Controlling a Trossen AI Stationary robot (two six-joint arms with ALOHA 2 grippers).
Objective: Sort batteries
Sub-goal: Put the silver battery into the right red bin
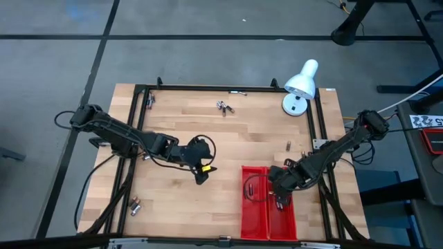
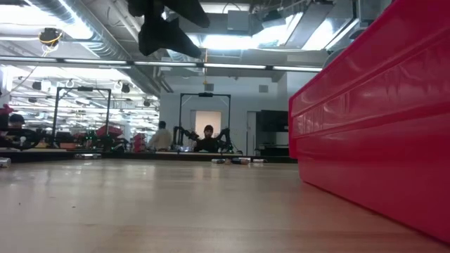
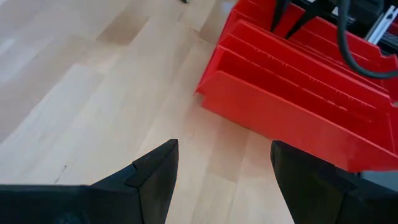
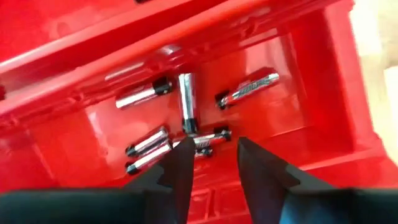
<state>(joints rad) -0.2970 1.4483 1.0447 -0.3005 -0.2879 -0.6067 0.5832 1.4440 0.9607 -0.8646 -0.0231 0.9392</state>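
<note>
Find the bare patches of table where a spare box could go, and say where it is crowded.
The widest bare wood lies between the left hand and the batteries near the far edge. Another bare patch runs from there to the lamp. It is crowded around the red tray, where the right hand hangs over its right compartment.

I see six batteries (image 4: 186, 109) lying on the red floor of a tray compartment, directly below my right gripper (image 4: 213, 163): small silvery cylinders with dark caps. One lies just beyond the fingertips, partly hidden between them. Another points straight away from the gripper above it. Two lie side by side, off to one side of the fingers; one more lies farther out on that side, and one on the other side. Away from the gripper, a loose cluster (image 1: 223, 106) lies near the surface's far edge, a single cell (image 1: 288, 145) nearer the gripper, and a few (image 1: 134, 205) by the front left corner.
</note>
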